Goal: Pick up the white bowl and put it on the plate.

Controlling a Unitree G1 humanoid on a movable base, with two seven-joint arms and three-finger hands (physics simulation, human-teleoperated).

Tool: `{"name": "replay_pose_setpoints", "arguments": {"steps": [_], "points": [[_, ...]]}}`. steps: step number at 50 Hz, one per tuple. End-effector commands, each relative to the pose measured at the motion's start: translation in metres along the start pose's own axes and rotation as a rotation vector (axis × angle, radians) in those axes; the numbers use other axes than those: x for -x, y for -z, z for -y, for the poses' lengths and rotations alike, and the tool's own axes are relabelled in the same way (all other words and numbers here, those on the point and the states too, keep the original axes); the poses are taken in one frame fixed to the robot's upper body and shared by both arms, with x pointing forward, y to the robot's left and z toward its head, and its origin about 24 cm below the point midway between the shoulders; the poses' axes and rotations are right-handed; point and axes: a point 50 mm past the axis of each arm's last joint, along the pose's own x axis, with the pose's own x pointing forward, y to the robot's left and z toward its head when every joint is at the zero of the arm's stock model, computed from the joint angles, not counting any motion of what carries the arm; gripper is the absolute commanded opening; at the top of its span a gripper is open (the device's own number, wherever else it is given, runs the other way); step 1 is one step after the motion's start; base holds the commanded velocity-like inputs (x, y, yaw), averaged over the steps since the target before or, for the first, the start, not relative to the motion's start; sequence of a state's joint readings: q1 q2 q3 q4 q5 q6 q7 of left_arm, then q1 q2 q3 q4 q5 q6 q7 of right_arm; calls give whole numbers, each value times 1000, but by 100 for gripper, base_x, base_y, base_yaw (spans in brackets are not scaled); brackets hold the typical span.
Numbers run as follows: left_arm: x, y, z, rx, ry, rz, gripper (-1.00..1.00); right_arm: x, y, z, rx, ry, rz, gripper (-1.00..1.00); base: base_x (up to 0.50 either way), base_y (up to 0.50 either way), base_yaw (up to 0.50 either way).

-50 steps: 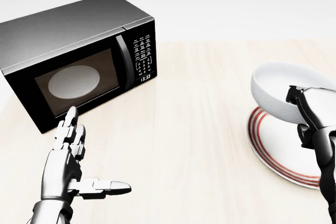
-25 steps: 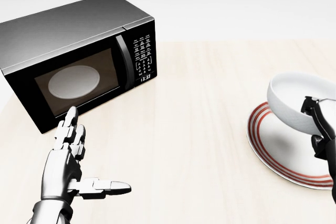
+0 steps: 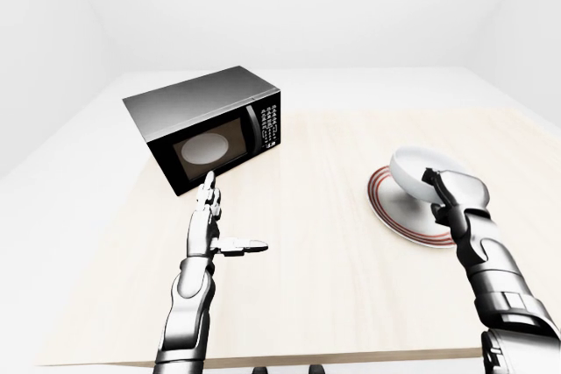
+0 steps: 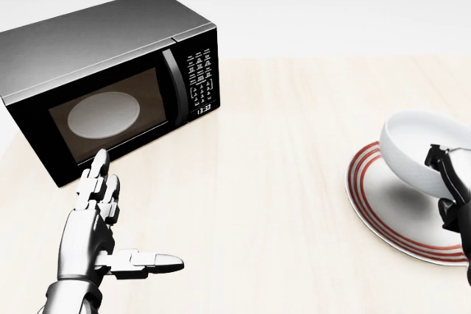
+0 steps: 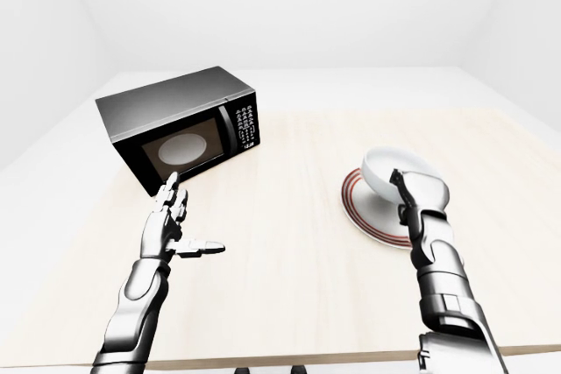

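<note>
Spanning white room, pale wooden table (image 3: 324, 243)

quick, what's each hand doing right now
Left hand: open, holding nothing, fingers spread over the table.
Right hand: closed on the rim of the bowl, holding it over the plate.

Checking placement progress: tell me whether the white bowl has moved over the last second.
Yes. In the head view the white bowl, held by the right hand, has shifted rightward and down over the plate; the microwave stayed put.
</note>
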State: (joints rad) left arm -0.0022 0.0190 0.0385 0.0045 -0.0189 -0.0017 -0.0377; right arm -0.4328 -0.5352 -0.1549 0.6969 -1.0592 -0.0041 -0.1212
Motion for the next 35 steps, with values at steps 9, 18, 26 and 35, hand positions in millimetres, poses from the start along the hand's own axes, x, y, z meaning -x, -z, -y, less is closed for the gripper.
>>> {"name": "replay_pose_setpoints", "arguments": {"steps": [9, 18, 26, 35], "points": [[0, 0, 0, 0, 0, 0, 100, -1, 1, -2, -3, 34, -3, -100, 0, 0, 0], [0, 0, 0, 0, 0, 0, 100, -1, 2, -7, -4, 28, -2, -100, 0, 0, 0], [0, 0, 0, 0, 0, 0, 100, 0, 2, -8, -7, 22, -2, -100, 0, 0, 0], [0, 0, 0, 0, 0, 0, 100, 0, 2, -8, -6, 18, -4, 47, 0, 0, 0]]}}
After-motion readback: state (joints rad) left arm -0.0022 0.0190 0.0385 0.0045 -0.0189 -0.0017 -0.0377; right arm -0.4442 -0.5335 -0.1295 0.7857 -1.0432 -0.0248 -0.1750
